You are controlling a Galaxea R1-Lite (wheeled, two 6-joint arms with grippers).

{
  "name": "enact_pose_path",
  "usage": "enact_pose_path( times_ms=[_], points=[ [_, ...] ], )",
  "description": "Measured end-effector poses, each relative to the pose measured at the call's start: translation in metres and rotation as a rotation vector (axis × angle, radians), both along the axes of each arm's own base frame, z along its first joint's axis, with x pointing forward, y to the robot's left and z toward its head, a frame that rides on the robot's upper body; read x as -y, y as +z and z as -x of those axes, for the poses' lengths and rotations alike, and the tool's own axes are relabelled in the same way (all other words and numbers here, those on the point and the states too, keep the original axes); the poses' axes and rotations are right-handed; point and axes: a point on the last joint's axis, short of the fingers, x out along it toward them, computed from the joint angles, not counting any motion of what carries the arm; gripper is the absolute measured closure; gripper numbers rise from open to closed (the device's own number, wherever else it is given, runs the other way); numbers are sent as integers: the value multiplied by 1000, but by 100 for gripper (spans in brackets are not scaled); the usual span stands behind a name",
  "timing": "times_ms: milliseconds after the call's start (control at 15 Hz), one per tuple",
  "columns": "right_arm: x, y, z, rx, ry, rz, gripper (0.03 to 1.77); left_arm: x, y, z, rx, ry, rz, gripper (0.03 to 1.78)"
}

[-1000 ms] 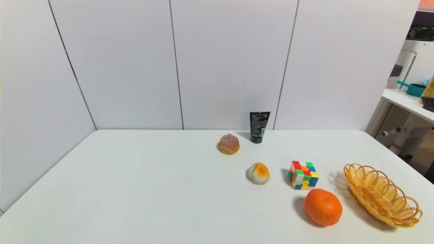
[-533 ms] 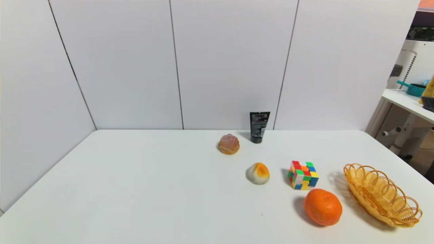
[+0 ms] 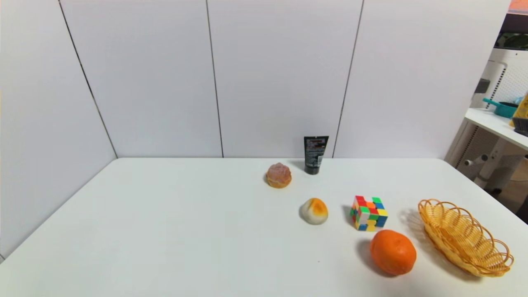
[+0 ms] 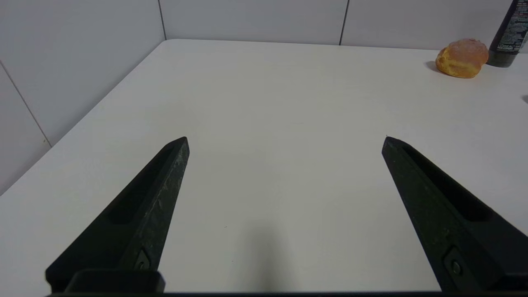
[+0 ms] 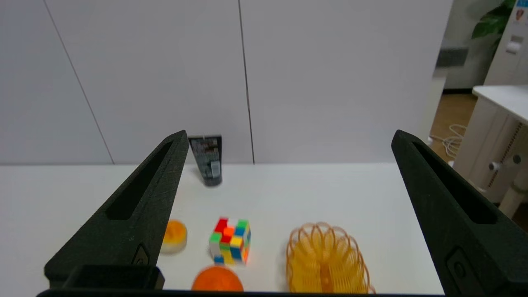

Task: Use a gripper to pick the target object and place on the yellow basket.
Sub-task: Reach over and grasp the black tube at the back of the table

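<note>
Black squeeze tube with a flat crimped end and a white label (image 3: 315, 152) is seen standing upright on its cap at the far side of the white table (image 3: 185, 227), just right of a pink-topped golden pastry (image 3: 279, 175). The fingers of the right gripper (image 5: 290, 132) are spread wide apart, with nothing held or touched; it is poised at the table's near right. The left gripper (image 4: 285, 138) is parked at the near left, its fingers also wide apart and empty. Nearer, a white bun with an orange top (image 3: 314, 211), a multicoloured puzzle cube (image 3: 369, 213) and a round orange fruit (image 3: 393, 252) are set out. At the right, the golden-yellow oval wicker basket (image 3: 464, 239) is placed. The table is backed by white panels (image 3: 284, 78); beyond, at the far right, a teal pan (image 3: 505, 109) is supported on a white shelf (image 3: 497, 127).
</note>
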Motion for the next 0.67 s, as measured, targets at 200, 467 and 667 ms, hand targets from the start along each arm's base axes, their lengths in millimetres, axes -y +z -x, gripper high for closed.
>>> enact_pose_path(
  times_ms=[200, 467, 667],
  points=[
    [-8, 52, -57, 11, 60, 40, 10, 0, 0, 0, 0, 0, 0, 12],
    [-25, 85, -139, 9, 176, 116, 10, 0, 0, 0, 0, 0, 0, 12],
    [-38, 88, -192, -4, 296, 171, 10, 0, 0, 0, 0, 0, 0, 12]
  ],
)
